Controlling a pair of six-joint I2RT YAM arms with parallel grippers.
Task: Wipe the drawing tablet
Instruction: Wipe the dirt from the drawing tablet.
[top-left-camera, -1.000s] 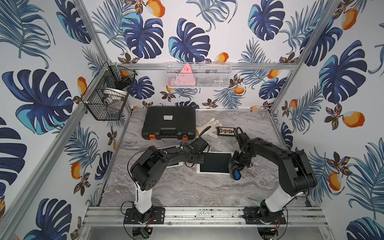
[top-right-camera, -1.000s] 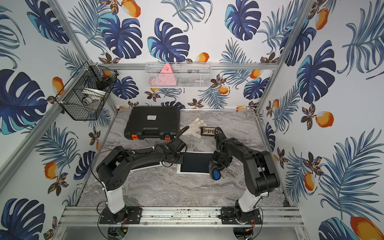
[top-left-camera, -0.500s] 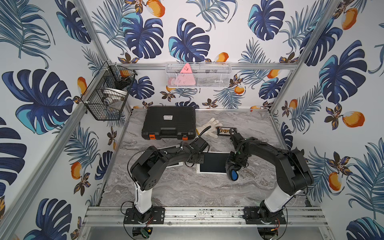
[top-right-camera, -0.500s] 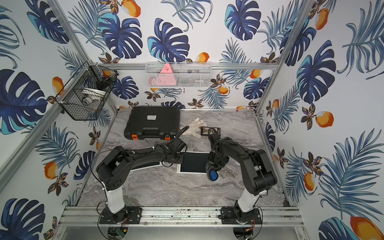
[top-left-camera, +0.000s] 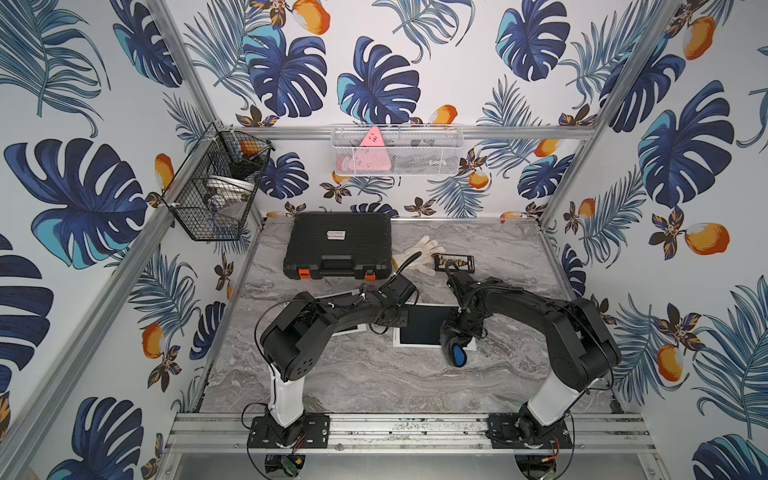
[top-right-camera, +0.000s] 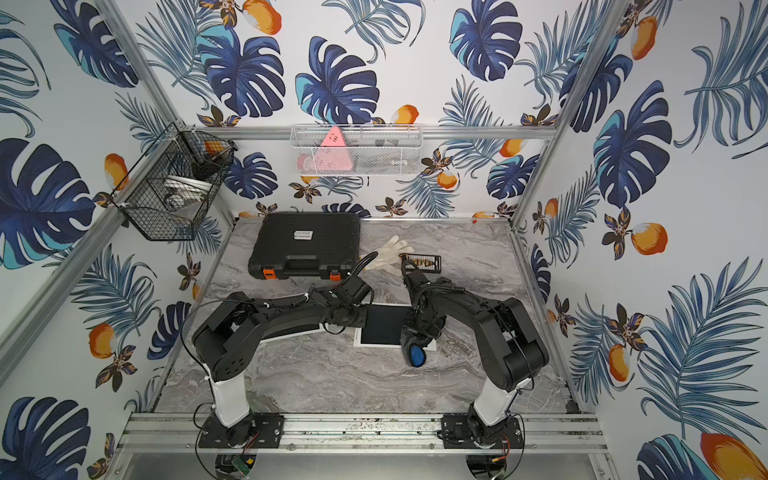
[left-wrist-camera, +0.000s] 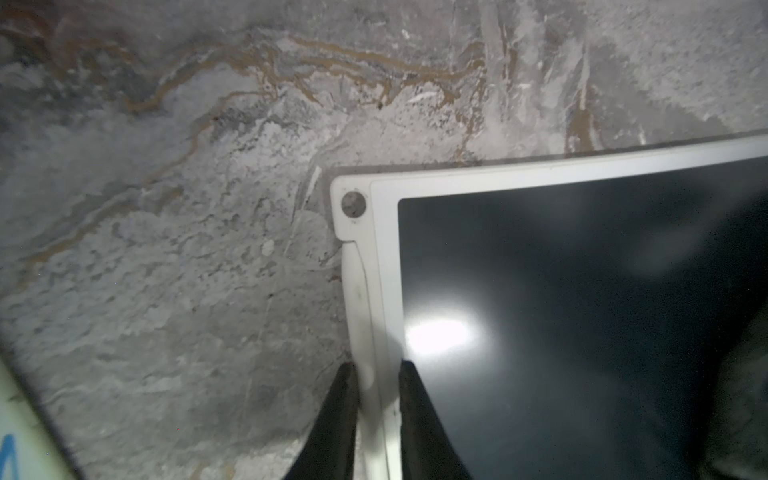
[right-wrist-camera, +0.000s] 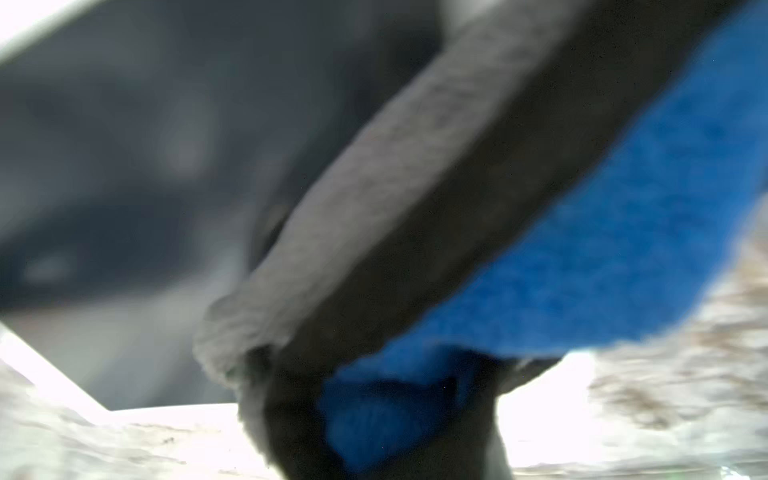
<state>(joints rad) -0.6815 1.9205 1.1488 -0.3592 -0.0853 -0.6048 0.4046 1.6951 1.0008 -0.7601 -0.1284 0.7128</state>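
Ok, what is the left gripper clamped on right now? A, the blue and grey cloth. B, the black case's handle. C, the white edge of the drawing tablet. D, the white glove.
C: in the left wrist view the left gripper has one finger on each side of the white frame of the drawing tablet, pinching its edge.

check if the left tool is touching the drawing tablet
Touching. The left wrist view shows the left tool closed on the white edge of the drawing tablet, one finger on each side.
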